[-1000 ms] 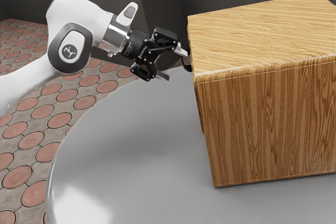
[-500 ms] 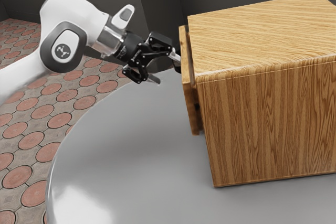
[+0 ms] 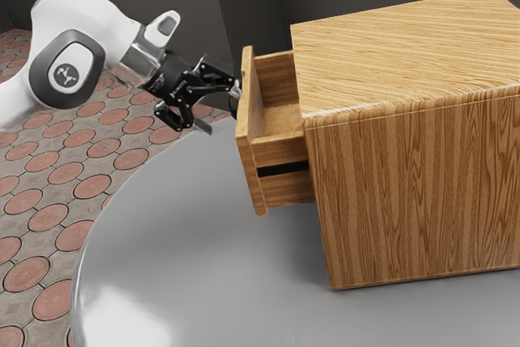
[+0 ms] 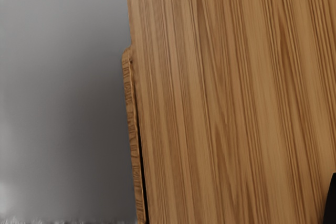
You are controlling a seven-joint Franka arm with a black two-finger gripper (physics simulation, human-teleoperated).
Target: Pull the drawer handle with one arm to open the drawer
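Observation:
The wooden cabinet (image 3: 406,119) stands on the grey round table (image 3: 187,241). Its top drawer (image 3: 272,132) sticks out toward the exterior view's left, with a dark gap under it. My black gripper (image 3: 223,110) is at the outer face of the drawer front (image 3: 250,136), fingers spread apart. The upper finger (image 3: 230,87) reaches the drawer front, where the handle is hidden behind the panel. The lower finger (image 3: 205,124) hangs free, touching nothing. In the wrist view the drawer front (image 4: 226,98) is very close to my hand.
The cabinet takes up the right side of the table. Open grey tabletop (image 3: 162,282) lies below and in front of the drawer. Beyond the table edge is a floor of red round tiles (image 3: 49,201). A dark wall stands behind.
My hand has drawn back toward the exterior view's left, and the drawer has come out with it, from shut to partly open.

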